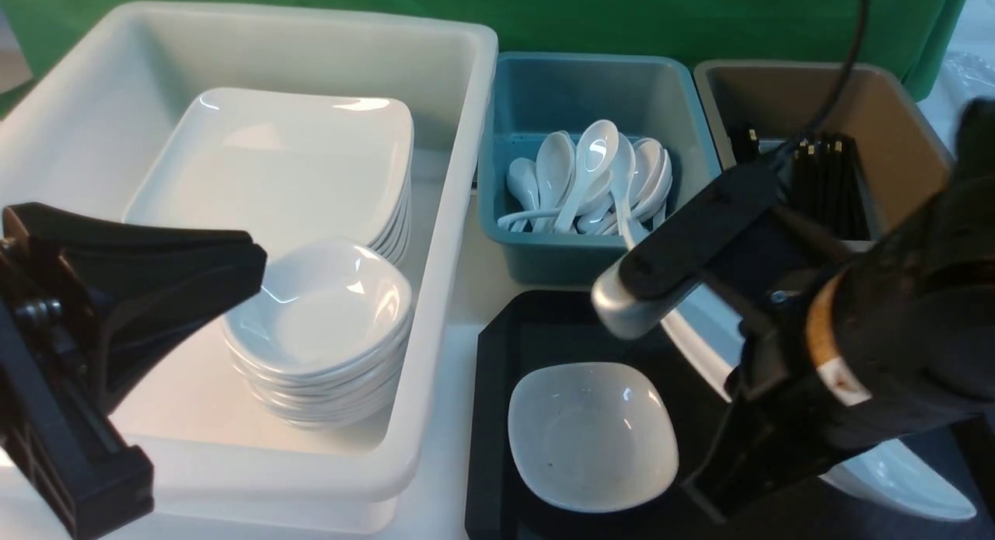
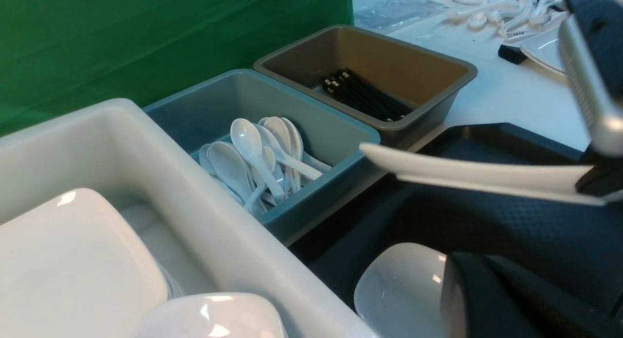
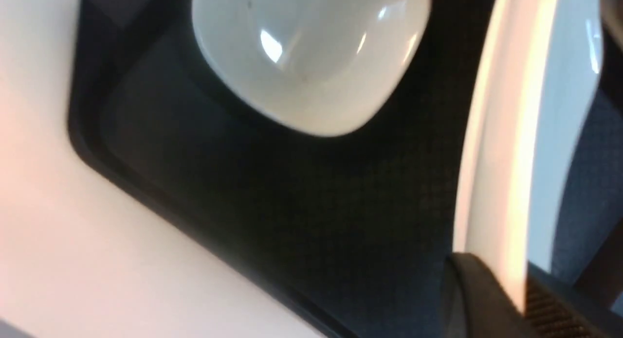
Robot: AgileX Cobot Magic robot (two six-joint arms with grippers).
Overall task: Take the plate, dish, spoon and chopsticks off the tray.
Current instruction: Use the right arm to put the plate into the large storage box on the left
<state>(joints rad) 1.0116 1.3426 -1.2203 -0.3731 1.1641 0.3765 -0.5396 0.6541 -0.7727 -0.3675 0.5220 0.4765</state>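
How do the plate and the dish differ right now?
The plate is gripped in the right gripper, raised over the tray; the dish sits on the tray, ungripped.
The plate is tipped steeply; the dish rests upright, hollow side up.
The plate is wide and shallow, the dish smaller and deeper.
Both are glossy white.

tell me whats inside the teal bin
White spoons lie heaped in the teal bin, bowls and handles overlapping. The upper ones hide those beneath, so their number and whatever lies under the pile can't be seen.
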